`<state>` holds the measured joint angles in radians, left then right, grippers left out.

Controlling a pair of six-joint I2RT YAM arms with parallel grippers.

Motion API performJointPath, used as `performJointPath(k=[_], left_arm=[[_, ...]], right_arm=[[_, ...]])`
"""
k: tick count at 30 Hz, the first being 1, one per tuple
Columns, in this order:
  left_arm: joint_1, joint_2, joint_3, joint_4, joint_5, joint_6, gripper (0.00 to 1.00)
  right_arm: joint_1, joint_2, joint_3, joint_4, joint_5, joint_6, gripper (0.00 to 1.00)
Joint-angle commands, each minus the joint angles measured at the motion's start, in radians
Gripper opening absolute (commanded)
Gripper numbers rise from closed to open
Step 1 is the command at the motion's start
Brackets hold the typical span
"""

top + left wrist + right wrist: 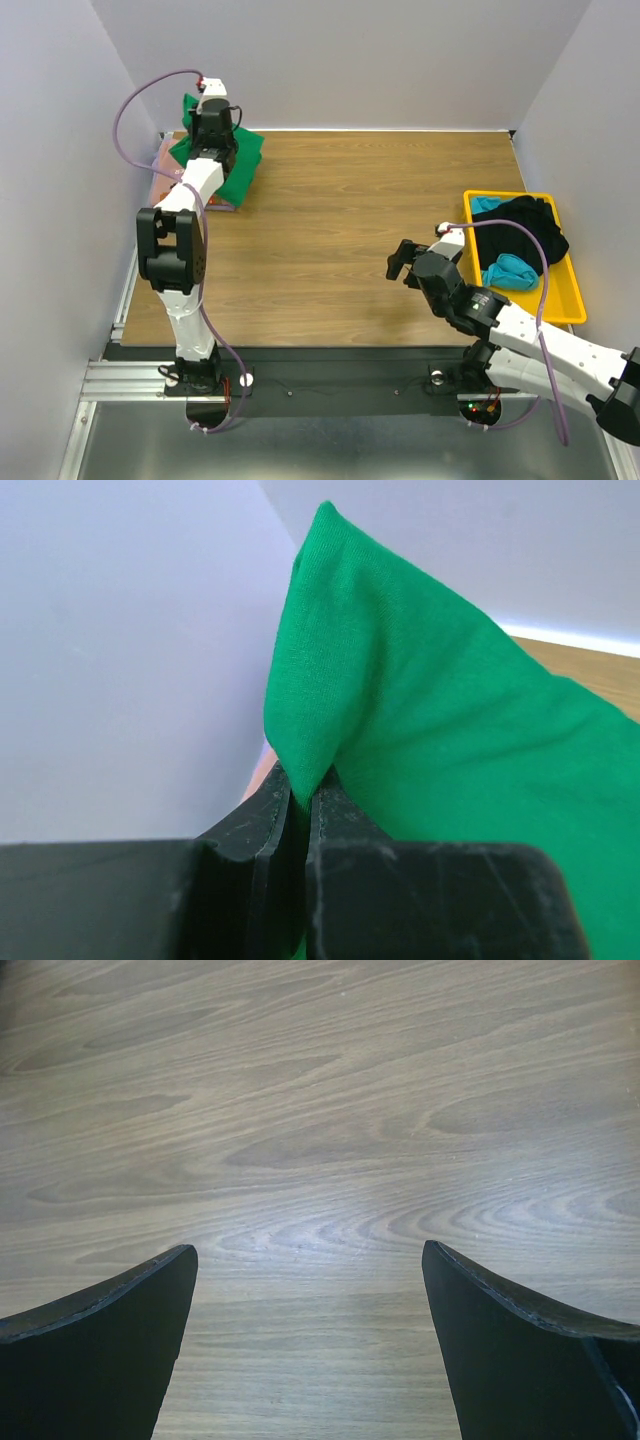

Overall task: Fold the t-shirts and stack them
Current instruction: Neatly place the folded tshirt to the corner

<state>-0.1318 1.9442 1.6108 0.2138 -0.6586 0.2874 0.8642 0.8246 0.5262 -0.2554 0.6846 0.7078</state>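
The green t-shirt (240, 165) lies folded at the far left corner of the table, on top of the pink t-shirt (168, 178), of which only an edge shows. My left gripper (200, 108) is shut on a fold of the green t-shirt (420, 710) and lifts that pinched corner. In the left wrist view my left gripper (303, 805) has its jaws pressed together with the cloth between them. My right gripper (402, 262) is open and empty above bare wood; in the right wrist view my right gripper (310, 1260) holds nothing.
A yellow tray (573, 290) at the right edge holds a black garment (530, 228) and a teal one (510, 272). White walls enclose the table on three sides, close to the left gripper.
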Motion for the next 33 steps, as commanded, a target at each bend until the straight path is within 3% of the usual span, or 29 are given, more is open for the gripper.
performJointPath(k=[1, 6, 7, 9, 10, 12, 22, 26, 30, 33], left_arm=[[0.072, 0.002, 0.066, 0.055, 0.017, -0.079, 0.00], [0.103, 0.081, 0.093, 0.018, 0.001, -0.119, 0.00], [0.109, 0.094, 0.103, 0.009, -0.006, -0.117, 0.07], [0.118, 0.146, 0.161, -0.037, -0.036, -0.149, 0.32], [0.123, 0.163, 0.188, -0.066, -0.041, -0.166, 0.63], [0.148, 0.200, 0.237, -0.152, -0.055, -0.209, 0.98], [0.173, 0.093, 0.299, -0.261, -0.053, -0.390, 0.98], [0.173, -0.002, 0.334, -0.405, 0.055, -0.528, 0.98], [0.152, -0.115, 0.230, -0.459, 0.204, -0.669, 0.99], [0.095, -0.319, -0.007, -0.397, 0.270, -0.761, 0.98]], right_arm=[[-0.002, 0.008, 0.018, 0.005, 0.056, -0.008, 1.00], [-0.001, 0.034, 0.026, 0.005, 0.070, -0.018, 1.00], [-0.001, 0.044, 0.029, 0.005, 0.070, -0.019, 1.00], [-0.001, 0.053, 0.032, 0.004, 0.075, -0.022, 1.00], [-0.002, 0.062, 0.035, 0.004, 0.076, -0.025, 1.00], [-0.001, 0.068, 0.037, 0.004, 0.075, -0.027, 1.00], [-0.001, 0.053, 0.037, 0.001, 0.064, -0.024, 1.00], [-0.002, 0.036, 0.040, -0.001, 0.049, -0.018, 1.00], [-0.002, 0.034, 0.043, -0.002, 0.035, -0.007, 1.00], [-0.001, 0.038, 0.052, -0.007, 0.021, -0.002, 1.00]])
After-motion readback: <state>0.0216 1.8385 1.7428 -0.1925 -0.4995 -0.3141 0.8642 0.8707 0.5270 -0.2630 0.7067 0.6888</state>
